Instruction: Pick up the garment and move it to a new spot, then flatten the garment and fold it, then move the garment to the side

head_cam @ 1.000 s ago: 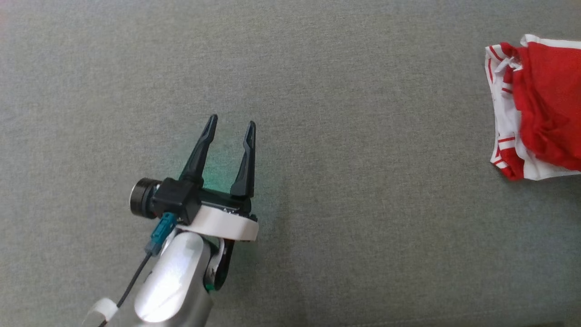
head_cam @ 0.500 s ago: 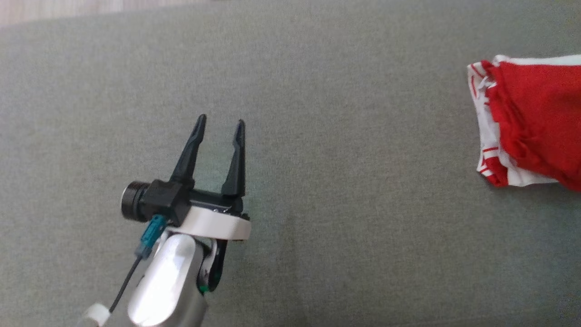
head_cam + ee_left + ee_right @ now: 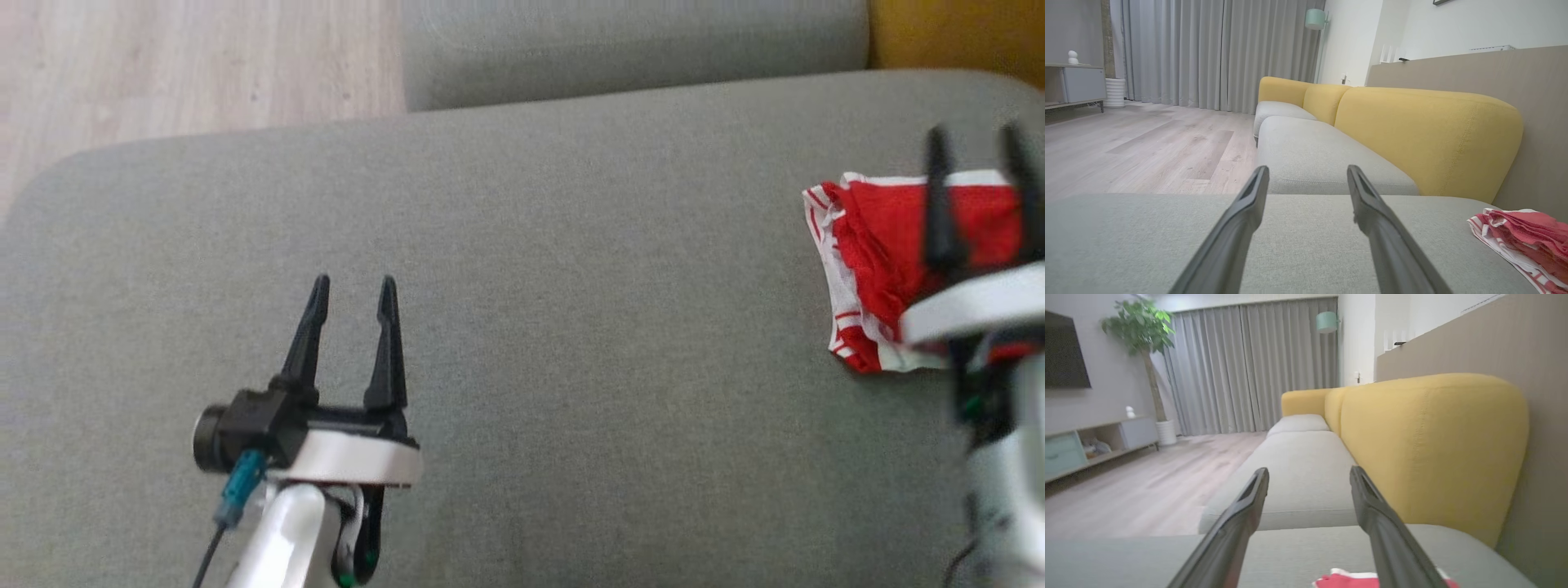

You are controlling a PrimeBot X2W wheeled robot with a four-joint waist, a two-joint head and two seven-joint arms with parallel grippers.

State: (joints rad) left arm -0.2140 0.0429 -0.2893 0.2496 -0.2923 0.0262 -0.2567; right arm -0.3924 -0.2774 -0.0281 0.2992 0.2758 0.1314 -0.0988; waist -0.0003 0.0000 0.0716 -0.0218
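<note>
The garment point(image 3: 878, 253) is a red and white folded bundle lying at the right side of the grey cushion point(image 3: 571, 286). It also lies at the lower right of the left wrist view as the garment point(image 3: 1523, 237), and a sliver of the garment point(image 3: 1347, 580) peeks in at the bottom of the right wrist view. My right gripper point(image 3: 976, 139) hovers over the garment's right part, open, nothing between its fingers. My left gripper point(image 3: 353, 284) stands open over bare cushion at the lower left, far from the garment.
Wooden floor point(image 3: 163, 65) lies beyond the cushion's far left edge. Another grey seat cushion point(image 3: 637, 41) adjoins at the back. A yellow backrest point(image 3: 1425, 130) runs along the right, with a beige wall panel point(image 3: 1547, 437) behind it.
The head camera has tilted up, bringing the cushion's far edge and the floor into view. My right gripper has come into view over the garment with its jaws open. The garment lies let go.
</note>
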